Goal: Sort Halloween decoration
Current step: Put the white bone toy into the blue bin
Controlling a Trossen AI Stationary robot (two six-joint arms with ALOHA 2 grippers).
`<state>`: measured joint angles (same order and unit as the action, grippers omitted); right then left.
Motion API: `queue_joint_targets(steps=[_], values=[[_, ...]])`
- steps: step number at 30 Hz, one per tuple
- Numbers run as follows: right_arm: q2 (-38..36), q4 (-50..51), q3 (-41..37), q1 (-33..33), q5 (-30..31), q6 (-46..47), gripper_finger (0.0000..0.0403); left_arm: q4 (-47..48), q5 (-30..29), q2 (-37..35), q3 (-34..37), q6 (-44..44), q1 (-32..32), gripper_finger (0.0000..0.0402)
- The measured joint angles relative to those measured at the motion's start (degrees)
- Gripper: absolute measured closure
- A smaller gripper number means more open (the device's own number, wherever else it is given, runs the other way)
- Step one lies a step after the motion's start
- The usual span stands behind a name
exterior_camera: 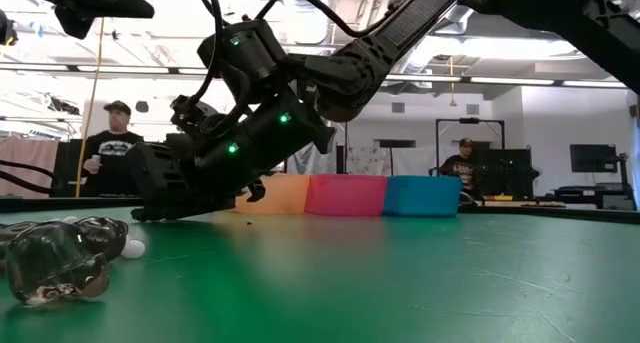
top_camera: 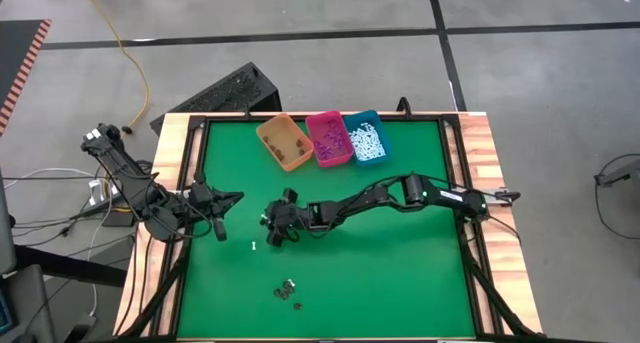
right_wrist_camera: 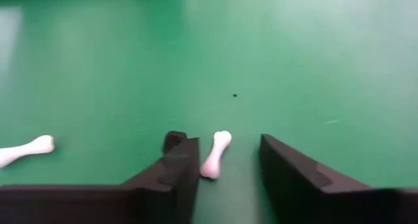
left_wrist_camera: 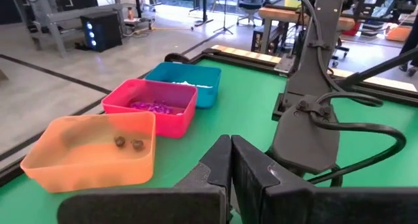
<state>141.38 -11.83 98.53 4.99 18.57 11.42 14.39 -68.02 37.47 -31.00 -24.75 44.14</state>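
A white bone-shaped piece (right_wrist_camera: 215,155) lies flat on the green mat between the open fingers of my right gripper (right_wrist_camera: 228,165), which hovers low over the table's middle (top_camera: 268,231). Whether a finger touches it I cannot tell. A second white piece (right_wrist_camera: 26,149) lies off to one side, and a dark bit (right_wrist_camera: 173,139) sits by one fingertip. Several dark brown-black pieces (top_camera: 286,291) rest near the table's near edge. My left gripper (top_camera: 232,197) waits shut at the table's left side, holding nothing.
Three bins stand side by side at the far edge: orange (top_camera: 283,143) with a few dark bits, pink (top_camera: 329,139) with purple bits, teal (top_camera: 366,138) with white sticks. Open green mat surrounds the right gripper. People stand in the room beyond the table (exterior_camera: 112,148).
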Motion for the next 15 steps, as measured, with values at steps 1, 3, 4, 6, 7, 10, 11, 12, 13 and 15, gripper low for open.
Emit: queue_joint_targets(steps=[1,3,4,6,7,10,11,12,13,15], values=[[0.0,0.1,0.0,0.0,0.0,0.0,0.0222,0.0,-0.1,0.0,0.0,0.0,0.0,0.0401],[0.0,0.7,0.0,-0.1,0.1,0.0,0.0258,0.0,-0.1,0.0,0.0,0.0,0.0,0.0401],[0.0,1.1,0.0,0.0,0.2,0.0,0.0276,0.0,-0.1,0.0,0.0,-0.1,0.0,0.0401],[0.0,1.8,-0.1,0.2,0.2,0.0,0.0309,0.0,-0.1,0.0,0.0,-0.1,0.0,0.0401],[0.0,1.9,-0.1,0.3,0.3,0.0,0.0323,0.0,-0.1,0.0,0.0,-0.1,0.0,0.0401],[0.1,1.9,-0.1,0.3,0.3,0.2,0.035,0.2,-0.1,0.0,0.0,-0.1,0.0,0.0401],[0.1,1.9,-0.1,0.3,0.2,0.2,0.0355,0.3,-0.1,0.0,0.0,-0.1,0.0,0.0401],[0.1,1.9,-0.1,0.3,0.2,0.2,0.0357,0.4,-0.1,0.0,0.0,-0.1,0.0,0.0401],[0.1,1.9,-0.1,0.4,0.2,0.2,0.0358,0.4,-0.1,0.0,0.0,-0.1,0.0,0.0401],[0.1,1.9,-0.1,0.5,0.2,0.2,0.0357,0.5,-0.1,0.0,0.0,-0.1,0.0,0.0401]])
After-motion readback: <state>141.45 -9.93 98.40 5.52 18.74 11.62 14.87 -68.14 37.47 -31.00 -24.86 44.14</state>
